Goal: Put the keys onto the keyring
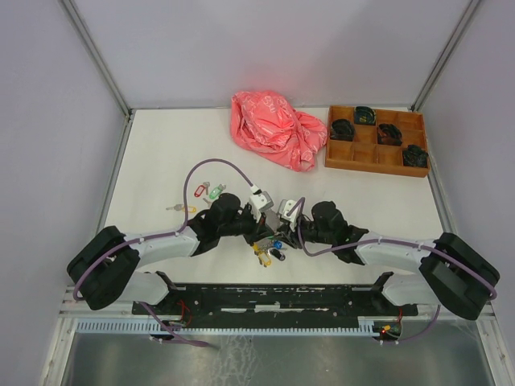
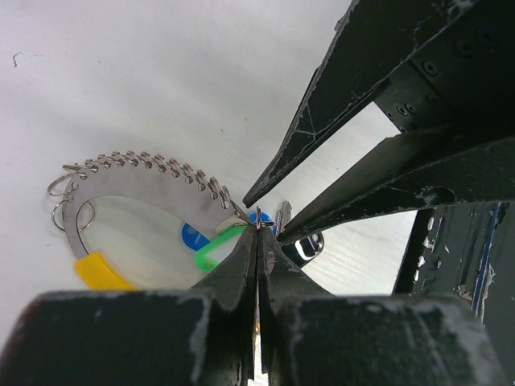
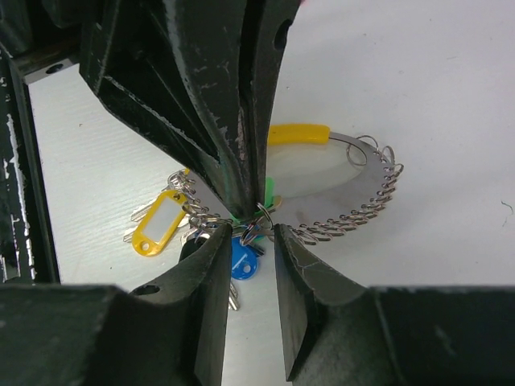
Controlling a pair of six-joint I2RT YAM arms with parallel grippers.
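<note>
Soft, even light comes from overhead, so the white table (image 1: 161,153) reads bright and the shadows beneath the arms are faint. The pink bag (image 1: 278,130) looks nearly blown out. Up close, the left gripper (image 2: 259,232) and right gripper (image 3: 251,237) are dark, out-of-focus slabs at the near edge, while the keyring (image 2: 137,181) is crisp, its flat metal throwing pale glare.
</note>
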